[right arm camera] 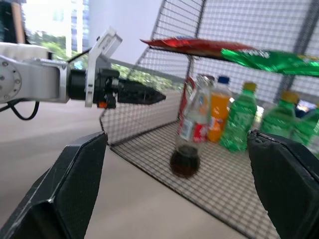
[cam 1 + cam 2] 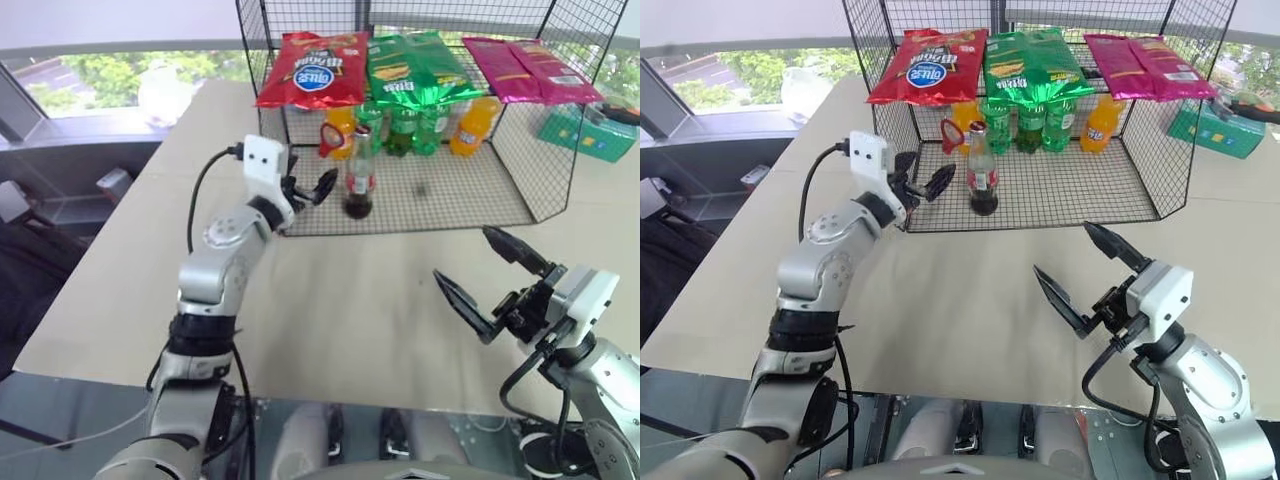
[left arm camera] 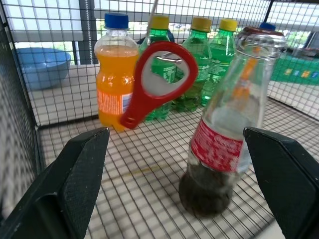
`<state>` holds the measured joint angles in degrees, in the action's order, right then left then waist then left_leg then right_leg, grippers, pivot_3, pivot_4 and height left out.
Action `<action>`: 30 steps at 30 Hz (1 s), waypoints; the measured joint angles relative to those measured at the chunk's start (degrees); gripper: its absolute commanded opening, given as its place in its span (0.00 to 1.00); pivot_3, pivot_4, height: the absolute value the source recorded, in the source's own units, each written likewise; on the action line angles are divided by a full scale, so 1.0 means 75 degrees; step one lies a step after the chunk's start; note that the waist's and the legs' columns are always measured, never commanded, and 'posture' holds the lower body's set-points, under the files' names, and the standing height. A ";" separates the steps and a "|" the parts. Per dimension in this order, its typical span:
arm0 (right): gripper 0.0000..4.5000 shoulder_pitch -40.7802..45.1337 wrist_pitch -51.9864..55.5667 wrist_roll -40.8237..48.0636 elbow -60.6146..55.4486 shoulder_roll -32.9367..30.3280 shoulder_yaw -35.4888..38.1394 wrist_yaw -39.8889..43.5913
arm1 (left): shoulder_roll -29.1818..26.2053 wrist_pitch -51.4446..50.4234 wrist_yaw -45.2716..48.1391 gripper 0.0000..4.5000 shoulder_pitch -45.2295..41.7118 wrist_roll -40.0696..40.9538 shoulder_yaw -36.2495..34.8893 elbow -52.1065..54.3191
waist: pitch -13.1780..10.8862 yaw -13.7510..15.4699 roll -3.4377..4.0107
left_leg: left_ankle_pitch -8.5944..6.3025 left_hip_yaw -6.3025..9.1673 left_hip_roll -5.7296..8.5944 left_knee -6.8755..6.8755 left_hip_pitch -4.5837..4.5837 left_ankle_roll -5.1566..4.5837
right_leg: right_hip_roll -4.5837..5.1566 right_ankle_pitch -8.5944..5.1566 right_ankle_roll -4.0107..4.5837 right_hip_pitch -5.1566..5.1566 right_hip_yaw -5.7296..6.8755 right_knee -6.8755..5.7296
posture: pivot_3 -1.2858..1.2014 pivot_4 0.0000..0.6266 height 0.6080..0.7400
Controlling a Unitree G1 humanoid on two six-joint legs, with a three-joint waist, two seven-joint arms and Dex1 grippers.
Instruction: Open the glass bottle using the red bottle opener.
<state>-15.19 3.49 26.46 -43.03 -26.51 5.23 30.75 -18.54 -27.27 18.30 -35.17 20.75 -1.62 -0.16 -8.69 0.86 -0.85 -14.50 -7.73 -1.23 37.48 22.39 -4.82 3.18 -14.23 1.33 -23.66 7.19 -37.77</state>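
The glass bottle [image 2: 359, 180] stands upright on the wire floor near the front left of a mesh cage [image 2: 520, 170], dark liquid at its base and a red label [image 3: 217, 147]. The red bottle opener [image 3: 158, 79] hangs just behind and to the left of it, ring end up, in front of an orange soda bottle [image 3: 114, 74]. My left gripper [image 2: 312, 188] is open at the cage's front opening, just left of the glass bottle and pointing at it, with nothing between its fingers. My right gripper [image 2: 462, 254] is open and empty above the table, in front of the cage's right half.
Red [image 2: 315, 68], green [image 2: 415, 65] and pink [image 2: 530, 68] snack bags lie on the cage roof. Green soda bottles [image 2: 400, 125] and another orange one [image 2: 472, 125] line the cage's back. A teal box [image 2: 585, 130] sits at the right. Beige table [image 2: 350, 310] stretches before the cage.
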 measured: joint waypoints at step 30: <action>1.00 -0.0178 -0.0608 -0.0558 0.0283 0.0402 -0.0273 0.0154 | 0.0310 0.1269 0.0017 0.45 -0.1347 -0.1522 -0.0010 -0.2056 | 0.0001 0.0086 -0.0006 | 0.0012 0.0003 -0.0003 0.0000 -0.0041 0.0017 | 0.0004 0.0000 -0.0002 0.0030 -0.0002 -0.0022 | 0.52 0.24 1.00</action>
<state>-16.53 -1.07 22.28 -40.90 -23.49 3.19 31.91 -16.22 -17.75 18.43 -45.28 9.34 -1.70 -15.58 -8.68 1.50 -0.90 -14.41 -7.71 -1.26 37.48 22.08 -4.69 3.21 -14.23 1.32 -23.43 7.18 -37.93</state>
